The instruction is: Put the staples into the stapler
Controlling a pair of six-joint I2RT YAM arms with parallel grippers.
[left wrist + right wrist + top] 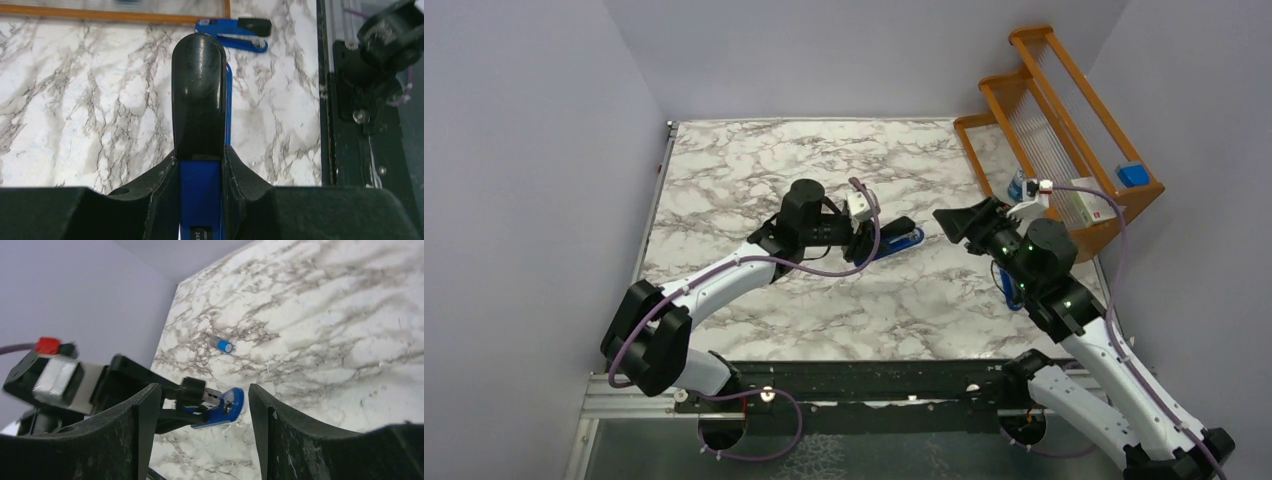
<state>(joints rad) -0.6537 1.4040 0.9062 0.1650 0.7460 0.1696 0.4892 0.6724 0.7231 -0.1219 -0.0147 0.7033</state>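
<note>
Two claws hang over the white, grey-veined marble tabletop. Behind the right claw stands an orange wooden rack. That claw's fingers stand well apart, touching nothing, pointed at the stapler's tip. The left claw is clamped on both sides of the blue-and-black plastic stapler, which juts out ahead of it. A flat white box with a red marking lies in the rack. The left wrist view plainly shows a second blue stapler lying flat ahead. The right wrist view adds a small blue-capped cylinder beyond the held stapler.
</note>
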